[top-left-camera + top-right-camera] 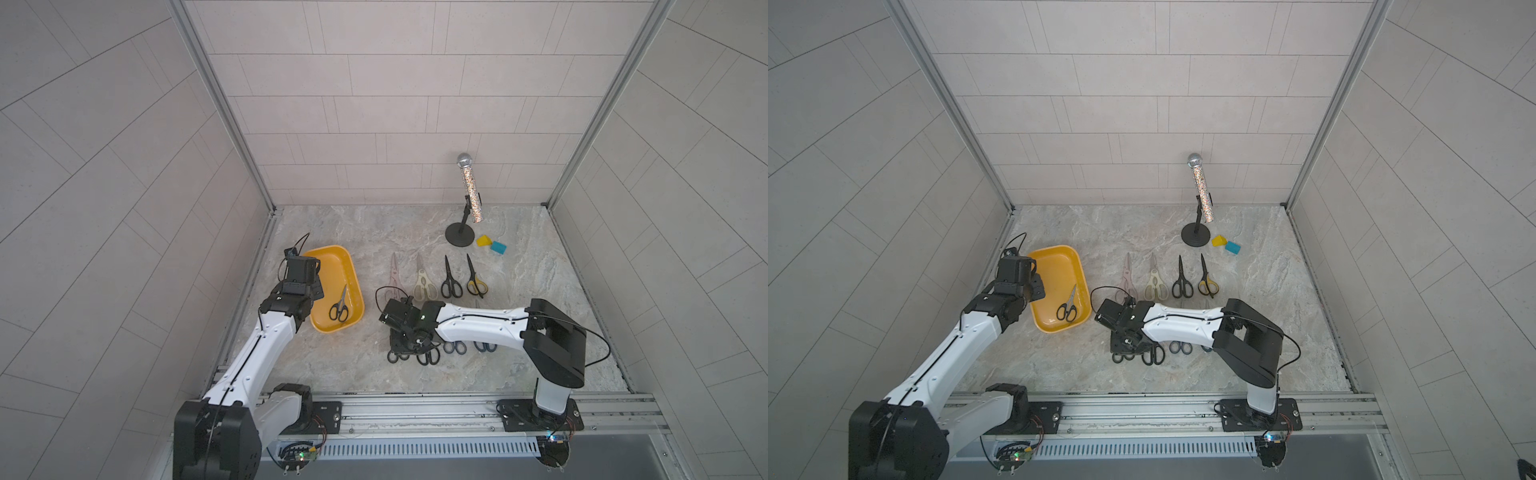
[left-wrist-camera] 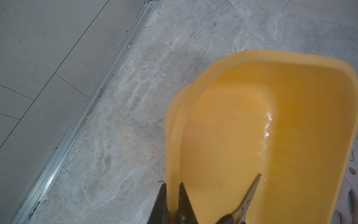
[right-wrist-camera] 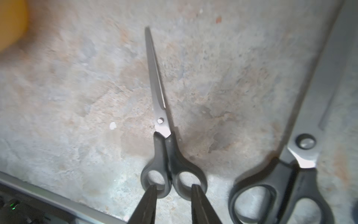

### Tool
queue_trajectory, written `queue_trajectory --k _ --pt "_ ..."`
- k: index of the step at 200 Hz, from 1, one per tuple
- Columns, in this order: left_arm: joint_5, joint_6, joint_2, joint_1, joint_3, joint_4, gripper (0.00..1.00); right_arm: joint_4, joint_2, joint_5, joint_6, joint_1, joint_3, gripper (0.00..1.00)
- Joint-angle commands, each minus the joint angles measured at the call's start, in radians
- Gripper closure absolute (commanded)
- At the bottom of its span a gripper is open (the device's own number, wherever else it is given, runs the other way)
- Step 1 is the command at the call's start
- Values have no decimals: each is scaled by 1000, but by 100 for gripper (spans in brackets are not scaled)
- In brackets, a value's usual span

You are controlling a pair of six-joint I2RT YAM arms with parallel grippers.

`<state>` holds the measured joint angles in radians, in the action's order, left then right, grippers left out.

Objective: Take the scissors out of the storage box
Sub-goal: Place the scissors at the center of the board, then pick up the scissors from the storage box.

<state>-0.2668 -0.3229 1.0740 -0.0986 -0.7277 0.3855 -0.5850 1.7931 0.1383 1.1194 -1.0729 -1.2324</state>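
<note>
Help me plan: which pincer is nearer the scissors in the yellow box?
Left. The left pincer grips the yellow box wall beside those scissors; the right pincer is over a black-handled pair on the table.

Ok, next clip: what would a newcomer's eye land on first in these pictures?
The yellow storage box at the table's left stands out, one black-handled pair lying in it and the left fingers clamped on its rim. Mid-table, two rows of scissors lie laid out, the right arm over the nearer row. At the back right a glittery microphone stands on a stand.
</note>
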Motion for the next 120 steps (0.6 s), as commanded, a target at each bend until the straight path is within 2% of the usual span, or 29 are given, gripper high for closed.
queue_trajectory --k 1,44,85,120 --pt "-11 3 -12 -1 1 -20 100 -18 -43 -1 -83 8 -84 66" --pt "2 -4 -8 -1 -4 -10 100 112 39 48 -172 7 -237 65" --pt "14 -21 -14 -20 -8 3 100 259 180 77 -134 7 -352 59" --pt "1 -19 -8 -24 -12 13 100 312 305 72 -94 8 -434 58"
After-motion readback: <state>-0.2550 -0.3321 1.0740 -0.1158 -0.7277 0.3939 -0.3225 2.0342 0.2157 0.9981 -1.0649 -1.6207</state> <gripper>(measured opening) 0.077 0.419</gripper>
